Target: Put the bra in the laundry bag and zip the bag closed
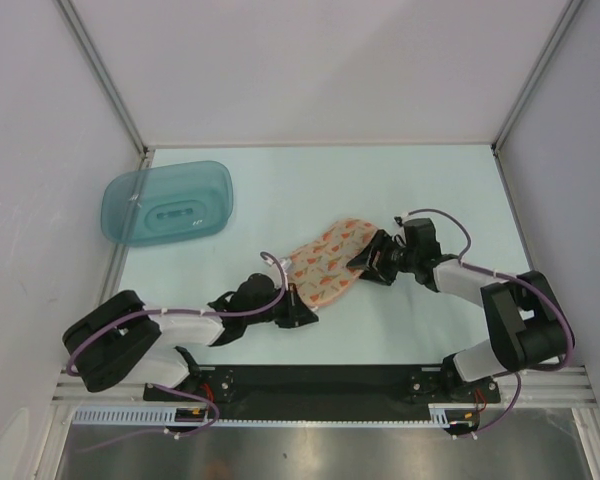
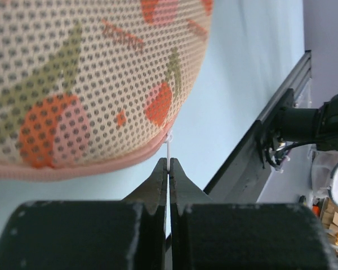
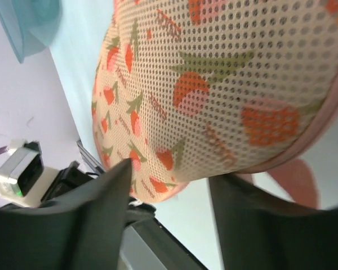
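Note:
The laundry bag (image 1: 325,262) lies in the middle of the table, a peach mesh pouch with orange motifs, its lobes folded together. The bra is out of view. My left gripper (image 1: 303,313) is at the bag's near left end. In the left wrist view this gripper (image 2: 168,163) is shut on a thin white zip pull (image 2: 168,149) that hangs from the pink rim of the bag (image 2: 73,84). My right gripper (image 1: 366,265) is at the bag's right end. In the right wrist view it (image 3: 170,171) stands open, its tips at the bag's (image 3: 214,84) lower edge with bare table between them.
A teal translucent tub (image 1: 167,203) sits upright at the back left; its corner shows in the right wrist view (image 3: 31,22). A pink tab (image 3: 296,180) sticks out from the bag's rim. The black base rail (image 1: 320,380) runs along the near edge.

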Tool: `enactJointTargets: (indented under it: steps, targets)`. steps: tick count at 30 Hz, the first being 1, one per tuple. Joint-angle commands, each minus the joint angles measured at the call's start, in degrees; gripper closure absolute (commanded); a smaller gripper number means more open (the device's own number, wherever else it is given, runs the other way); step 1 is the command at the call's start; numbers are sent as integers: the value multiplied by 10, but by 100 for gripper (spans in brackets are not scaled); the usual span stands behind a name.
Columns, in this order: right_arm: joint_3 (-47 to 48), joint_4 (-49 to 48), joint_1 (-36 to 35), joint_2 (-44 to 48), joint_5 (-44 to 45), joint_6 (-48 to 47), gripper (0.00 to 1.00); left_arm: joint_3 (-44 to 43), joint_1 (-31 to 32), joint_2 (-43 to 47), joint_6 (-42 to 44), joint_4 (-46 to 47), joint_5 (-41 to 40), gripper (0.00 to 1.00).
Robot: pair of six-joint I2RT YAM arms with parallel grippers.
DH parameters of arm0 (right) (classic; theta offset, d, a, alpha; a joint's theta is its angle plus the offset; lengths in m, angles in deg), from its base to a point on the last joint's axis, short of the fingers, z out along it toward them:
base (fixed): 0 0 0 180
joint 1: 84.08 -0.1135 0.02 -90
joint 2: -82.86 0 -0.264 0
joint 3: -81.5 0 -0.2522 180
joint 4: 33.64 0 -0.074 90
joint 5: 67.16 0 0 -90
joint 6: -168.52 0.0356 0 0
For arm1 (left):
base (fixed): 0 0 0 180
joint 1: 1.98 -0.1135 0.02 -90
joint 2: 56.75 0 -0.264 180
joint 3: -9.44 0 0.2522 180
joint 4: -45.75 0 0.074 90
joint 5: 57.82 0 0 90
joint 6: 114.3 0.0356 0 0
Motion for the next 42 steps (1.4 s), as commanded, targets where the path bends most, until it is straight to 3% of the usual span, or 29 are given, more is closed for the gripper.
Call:
enactJointTargets:
  steps: [1,6,10,15,24,27,30,31,33,35,39,42]
  targets:
    - [-30,33,1,19,6,-14,28,-54,13,-10,-21,31,28,100]
    - [-99,110,-1,147,58,-19,12,-95,23,-32,-22,31,40,100]
    - [-146,128,-37,317,99,62,0,-127,40,-65,-23,34,43,100]
    - [-192,47,-69,373,121,163,0,-145,60,-99,-31,47,41,100]
    - [-180,-62,-116,271,150,209,26,-169,90,-101,-37,40,29,100]
    - [-174,-88,-118,238,148,212,39,-169,97,-106,-38,38,25,100]
    - [-173,-102,-111,225,143,210,64,-156,99,-107,-39,39,14,100]
    - [-172,-102,-105,219,138,208,77,-150,97,-105,-39,38,6,100]
    - [-172,-100,-79,214,111,190,95,-123,83,-98,-38,42,2,100]
    - [-169,-95,-55,210,66,171,100,-99,68,-84,-40,45,1,100]
    - [-149,-71,8,185,-18,98,100,-10,-4,-44,-32,47,1,100]
    - [-101,-25,20,144,-51,30,100,-1,-23,-15,7,4,5,100]
